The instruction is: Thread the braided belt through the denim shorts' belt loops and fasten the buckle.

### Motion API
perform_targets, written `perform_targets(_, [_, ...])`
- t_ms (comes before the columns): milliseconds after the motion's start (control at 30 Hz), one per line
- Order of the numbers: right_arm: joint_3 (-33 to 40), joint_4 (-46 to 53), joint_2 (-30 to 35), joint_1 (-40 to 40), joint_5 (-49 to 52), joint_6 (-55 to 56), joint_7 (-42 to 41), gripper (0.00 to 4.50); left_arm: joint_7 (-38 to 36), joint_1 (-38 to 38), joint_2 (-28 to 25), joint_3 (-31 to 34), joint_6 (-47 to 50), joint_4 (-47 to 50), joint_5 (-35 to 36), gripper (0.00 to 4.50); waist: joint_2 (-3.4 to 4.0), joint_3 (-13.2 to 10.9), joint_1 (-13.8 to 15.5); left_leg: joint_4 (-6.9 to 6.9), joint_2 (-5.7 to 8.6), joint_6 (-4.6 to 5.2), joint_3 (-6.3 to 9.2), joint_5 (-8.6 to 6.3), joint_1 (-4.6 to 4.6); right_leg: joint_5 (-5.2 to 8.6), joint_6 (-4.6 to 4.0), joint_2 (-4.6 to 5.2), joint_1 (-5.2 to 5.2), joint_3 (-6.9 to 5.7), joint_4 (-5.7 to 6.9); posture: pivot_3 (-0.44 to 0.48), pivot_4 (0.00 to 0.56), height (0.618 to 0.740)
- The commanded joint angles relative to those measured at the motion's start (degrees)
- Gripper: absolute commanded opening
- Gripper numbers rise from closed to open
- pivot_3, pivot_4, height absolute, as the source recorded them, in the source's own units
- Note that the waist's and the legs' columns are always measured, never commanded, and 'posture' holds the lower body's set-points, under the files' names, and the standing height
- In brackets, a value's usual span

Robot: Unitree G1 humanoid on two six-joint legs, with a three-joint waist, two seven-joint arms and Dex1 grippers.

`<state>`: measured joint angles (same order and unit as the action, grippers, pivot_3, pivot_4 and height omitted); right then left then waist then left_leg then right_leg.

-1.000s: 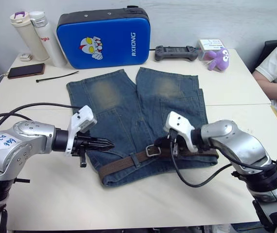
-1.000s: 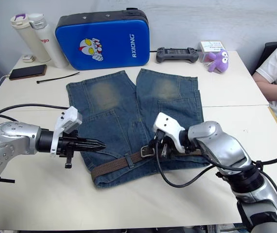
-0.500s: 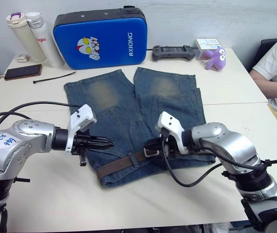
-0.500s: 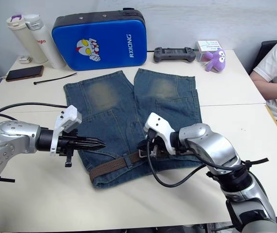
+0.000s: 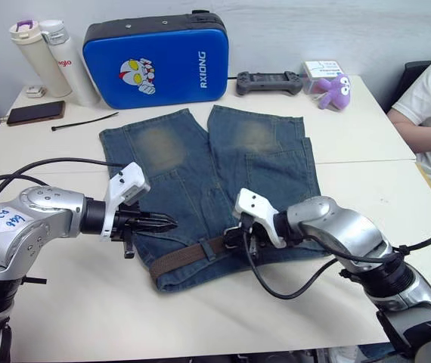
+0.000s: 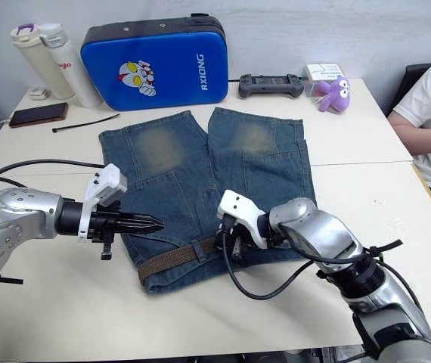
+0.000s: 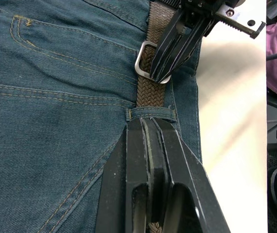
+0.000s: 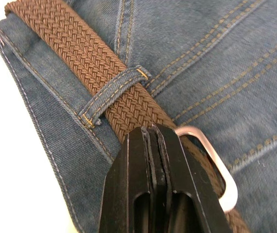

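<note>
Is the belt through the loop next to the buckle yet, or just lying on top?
Through. In the right wrist view the braided belt passes under the belt loop, which straps over it right beside the buckle.

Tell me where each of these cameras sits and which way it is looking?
Left eye and right eye views: on the head, looking forward and down at the table and the denim shorts; both arms show, left gripper and right gripper.
Left wrist view: on the left wrist, looking along its shut fingers at a belt loop, the braided belt and the buckle.
Right wrist view: on the right wrist, over its shut fingers at the buckle.
Shared: all views show belt and shorts; the left wrist view also catches the right gripper.
</note>
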<state>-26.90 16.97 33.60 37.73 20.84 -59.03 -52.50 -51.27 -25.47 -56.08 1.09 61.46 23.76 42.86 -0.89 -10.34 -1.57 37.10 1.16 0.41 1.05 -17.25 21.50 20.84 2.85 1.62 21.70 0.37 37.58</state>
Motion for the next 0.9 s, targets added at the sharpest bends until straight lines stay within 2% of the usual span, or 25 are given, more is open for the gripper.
perform_targets(33, [-3.5,-3.4,-0.3,-1.1,-1.5,-4.1,1.7,0.06,0.4,-0.1,0.0,0.9,-0.4,1.1,-0.1,0.0,0.0,0.0,0.0,0.0,0.0,0.0,0.0,0.0,0.0,0.0,0.0,0.0,0.0,0.0,0.0,0.0,0.15,0.74])
perform_targets(167, [0.9,-0.5,0.1,-1.0,2.3,-6.2,0.7,0.06,0.6,0.6,0.0,1.3,-0.3,1.6,0.3,0.0,0.0,0.0,0.2,0.02,0.01,0.01,0.0,0.0,0.0,0.0,0.0,0.03,-0.04,-0.01,-0.02,0.0,0.15,0.74])
perform_targets(267, [11.4,3.9,0.0,0.4,9.7,-7.3,-1.6,0.06,0.0,1.3,0.0,2.4,-0.5,1.7,1.3,0.0,0.01,0.0,0.4,0.01,0.03,0.03,0.01,-0.02,0.03,0.0,0.0,0.05,-0.03,-0.02,-0.06,0.0,0.15,0.74])
perform_targets(400, [23.4,6.9,3.0,3.3,16.6,-7.4,-3.2,0.06,-0.6,2.8,1.8,6.3,-1.0,2.5,5.1,0.0,0.04,-0.1,0.2,0.05,0.03,0.03,0.0,-0.02,0.29,0.0,0.0,0.05,0.27,-0.01,-0.01,0.0,0.15,0.74])
perform_targets(500, [27.5,7.5,9.4,0.1,15.5,-2.3,-5.5,0.06,-0.5,4.7,3.2,10.4,-0.7,2.9,8.5,0.0,0.01,-0.1,0.2,0.04,0.01,-0.02,0.02,0.01,0.48,0.0,0.0,0.02,0.47,-0.04,0.04,0.0,0.15,0.74])
perform_targets(567, [30.3,6.6,16.2,-7.2,11.6,3.9,-7.3,0.06,-0.3,7.9,3.6,13.4,0.0,3.7,10.6,0.0,0.0,-0.1,0.3,0.03,0.01,-0.04,0.01,0.03,0.78,0.0,0.0,0.0,0.75,-0.04,0.08,0.0,0.15,0.74])
perform_targets(600, [33.2,5.8,17.1,-10.6,11.5,5.7,-7.1,0.33,-0.1,10.1,3.9,14.9,-0.2,3.9,11.1,0.0,0.0,-0.1,0.4,0.03,0.01,-0.04,0.01,0.03,0.81,0.0,0.0,0.01,0.75,-0.04,0.09,0.0,0.15,0.74])
perform_targets(667, [37.7,4.2,18.5,-16.3,11.7,9.3,-7.8,1.07,0.3,14.1,4.8,18.1,-1.4,3.9,11.6,0.71,0.01,-0.1,0.4,0.07,0.01,-0.09,-0.04,0.06,0.9,0.0,0.01,0.01,0.76,-0.03,0.12,0.0,0.15,0.74])
perform_targets(700, [39.8,4.0,19.1,-19.1,12.4,10.2,-8.6,1.68,0.4,16.0,5.2,19.3,-2.5,4.0,11.2,1.15,0.0,-0.1,0.1,0.1,0.01,-0.16,-0.08,0.11,0.9,-0.01,0.04,0.02,0.76,0.01,0.14,0.0,0.15,0.74])
perform_targets(767, [42.6,4.0,19.2,-22.5,13.5,11.1,-8.9,2.46,0.1,18.8,5.7,20.7,-4.2,4.6,10.5,1.84,0.01,-0.1,0.0,0.18,0.01,-0.1,-0.1,0.1,0.9,-0.02,0.05,0.01,0.77,0.02,0.13,0.0,0.15,0.74])
perform_targets(800, [44.2,3.9,18.8,-24.2,13.3,12.5,-8.5,2.72,0.2,20.4,6.4,21.8,-5.3,5.0,10.3,2.04,0.01,-0.1,0.0,0.18,0.01,0.05,-0.12,0.02,0.82,-0.02,0.05,0.02,0.73,0.05,0.12,0.0,0.15,0.74])
perform_targets(867, [46.2,5.0,17.7,-31.5,9.9,19.6,-8.5,3.84,3.9,24.9,13.1,26.8,-11.9,3.5,8.5,3.05,0.07,-0.1,0.1,0.15,-0.01,0.03,-0.11,0.04,0.7,-0.02,0.05,-0.01,0.67,0.04,0.17,0.0,0.15,0.74])
perform_targets(900, [46.9,5.9,16.9,-34.3,9.3,21.6,-8.4,4.27,3.7,28.0,14.8,28.1,-14.9,3.1,6.8,3.44,0.13,0.0,0.2,0.1,0.0,0.03,-0.1,0.06,0.67,-0.02,0.05,-0.01,0.66,0.04,0.16,0.0,0.15,0.74])
